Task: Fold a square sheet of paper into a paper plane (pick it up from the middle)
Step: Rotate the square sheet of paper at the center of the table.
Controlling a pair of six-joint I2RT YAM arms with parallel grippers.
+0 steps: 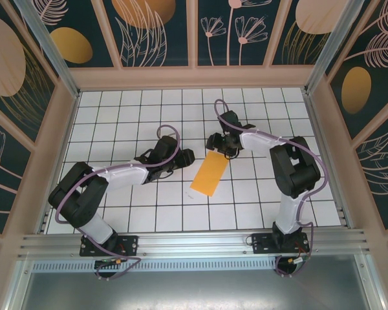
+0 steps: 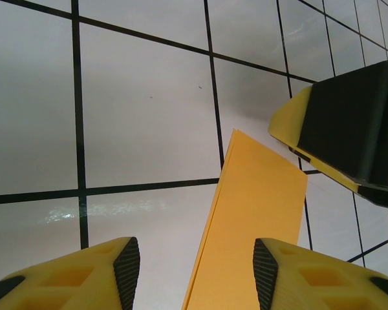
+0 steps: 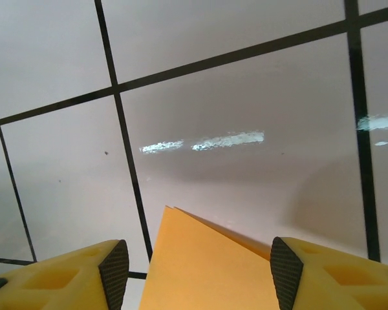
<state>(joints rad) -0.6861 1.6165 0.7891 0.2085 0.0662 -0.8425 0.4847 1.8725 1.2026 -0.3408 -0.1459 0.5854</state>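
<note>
On table: paper sheet, L gripper just left of it, R gripper at far end

Yellow, black-padded left gripper spread wide; folded orange-yellow paper sheet lies between its fingers on white black-gridded tabletop; right gripper's yellow-black finger near paper's far corner.

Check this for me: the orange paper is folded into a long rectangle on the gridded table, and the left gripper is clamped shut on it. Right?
Not quite. The left gripper is open, not shut on the orange paper: the left wrist view shows its fingers spread apart with the paper between them. The rest holds: a folded rectangle on the gridded table.
</note>
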